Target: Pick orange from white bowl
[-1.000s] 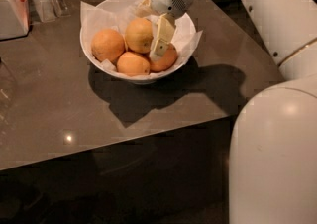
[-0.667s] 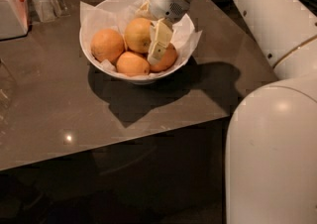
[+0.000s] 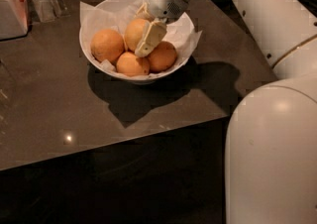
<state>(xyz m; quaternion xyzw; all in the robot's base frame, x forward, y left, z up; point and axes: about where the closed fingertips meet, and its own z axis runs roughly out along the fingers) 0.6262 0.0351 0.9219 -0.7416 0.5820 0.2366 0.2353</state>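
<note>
The white bowl (image 3: 184, 44) stands on the dark table, lined with crinkled white paper, and holds several oranges. The paler, yellow-tan orange (image 3: 132, 28) sits at the back, on top of the redder ones. My gripper (image 3: 140, 44) reaches down into the bowl from the upper right and is closing around this orange. One cream finger (image 3: 150, 38) lies across the orange's right front face. The other finger is hidden behind the fruit. The orange still rests among the others.
Three deeper orange fruits lie at the bowl's left (image 3: 106, 45), front (image 3: 131, 65) and right (image 3: 163, 57). A boxy white appliance (image 3: 11, 12) and a clear stand (image 3: 47, 5) are at the table's far left. My white arm (image 3: 270, 17) and base (image 3: 272, 158) fill the right side.
The visible finger has moved left onto the pale orange's front face, and the orange has stayed in place. The arm has leaned a little further over the bowl.
</note>
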